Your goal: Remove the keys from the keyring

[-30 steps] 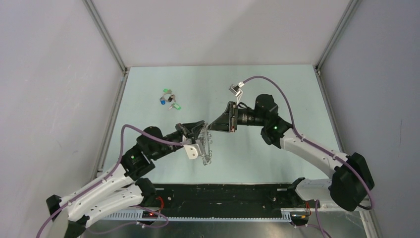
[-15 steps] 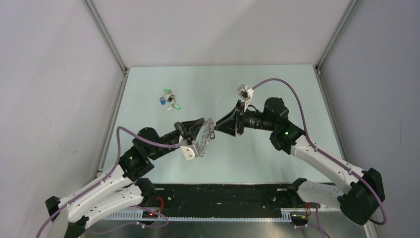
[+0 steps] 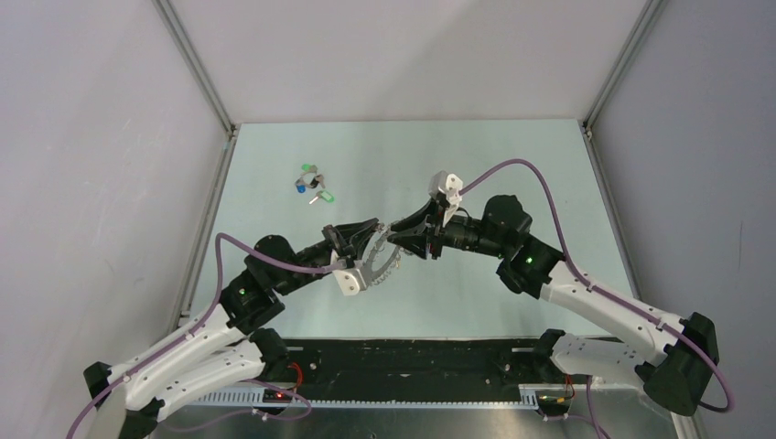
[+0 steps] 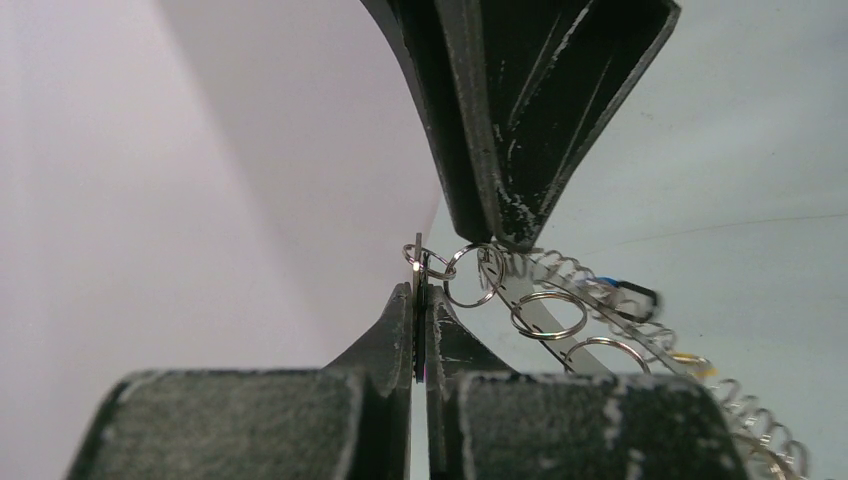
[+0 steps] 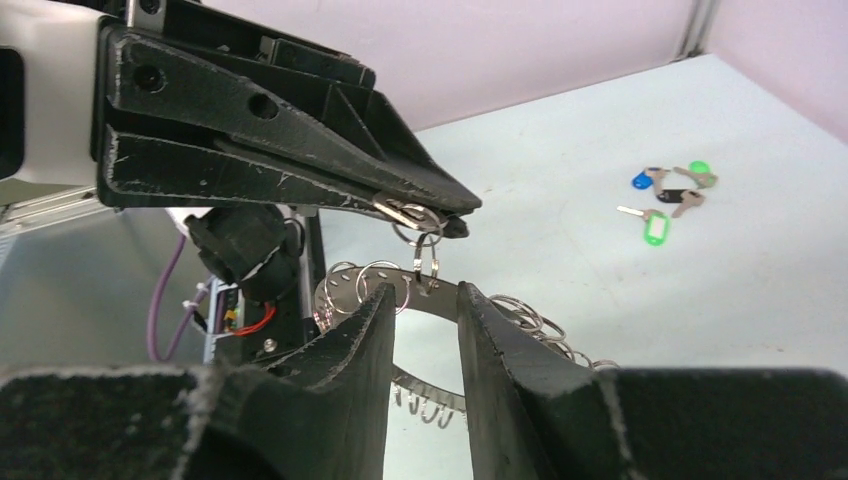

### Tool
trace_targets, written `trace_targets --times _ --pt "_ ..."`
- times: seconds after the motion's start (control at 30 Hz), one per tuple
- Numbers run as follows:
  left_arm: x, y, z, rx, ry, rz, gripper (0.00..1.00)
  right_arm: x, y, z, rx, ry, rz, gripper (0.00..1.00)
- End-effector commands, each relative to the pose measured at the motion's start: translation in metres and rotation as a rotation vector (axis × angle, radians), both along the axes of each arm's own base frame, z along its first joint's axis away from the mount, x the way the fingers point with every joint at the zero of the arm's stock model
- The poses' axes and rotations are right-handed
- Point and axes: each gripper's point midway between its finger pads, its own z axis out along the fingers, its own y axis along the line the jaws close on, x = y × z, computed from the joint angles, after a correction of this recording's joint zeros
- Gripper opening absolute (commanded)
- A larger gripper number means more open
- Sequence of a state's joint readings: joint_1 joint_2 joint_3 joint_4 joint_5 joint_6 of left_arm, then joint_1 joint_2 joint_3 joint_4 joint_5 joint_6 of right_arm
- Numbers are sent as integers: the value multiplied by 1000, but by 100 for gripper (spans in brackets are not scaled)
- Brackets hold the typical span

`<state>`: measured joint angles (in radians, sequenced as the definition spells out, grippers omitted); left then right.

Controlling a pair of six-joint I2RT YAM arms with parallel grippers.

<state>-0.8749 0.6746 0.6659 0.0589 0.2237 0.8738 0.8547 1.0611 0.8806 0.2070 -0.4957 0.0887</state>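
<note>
The left gripper (image 5: 452, 214) is clamped tight on a key linked to the keyring (image 5: 345, 290), holding it above the table (image 5: 600, 300). The right gripper (image 5: 424, 292) stands partly open astride a wire loop (image 5: 428, 255); loose keys (image 5: 668, 195) lie well apart

The keyring (image 3: 380, 259) hangs tilted on edge above the middle of the surface (image 3: 512, 155), between the two hands. The left hand (image 3: 371, 226) reaches in from the near left and pinches a key linked to the keyring's rim at its far, upper edge. The right hand (image 3: 395, 240) comes in from the right, just beside the left hand's tip, with its fingers apart on either side of the rim. Loose keys (image 3: 313, 186) lie in a small cluster on the surface. They are behind and to the left of both hands, well apart from the keyring and nearer the left edge.
</note>
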Motion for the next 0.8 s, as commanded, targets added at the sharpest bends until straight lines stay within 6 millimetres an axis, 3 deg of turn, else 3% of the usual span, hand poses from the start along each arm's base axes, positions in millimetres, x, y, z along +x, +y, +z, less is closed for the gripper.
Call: trace_targets --times 0.0,0.3,0.57,0.77 --pt "-7 2 41 -94 -92 -23 0 14 1 19 52 -91 -70 33" --pt "-8 0 40 -91 -89 -28 0 9 12 21 62 -118 -18 31" --pt "-8 1 40 -93 -90 -26 0 8 15 20 45 -123 -24 0" --pt "-7 1 40 -93 -89 -23 0 16 0 32 61 -119 -121 0"
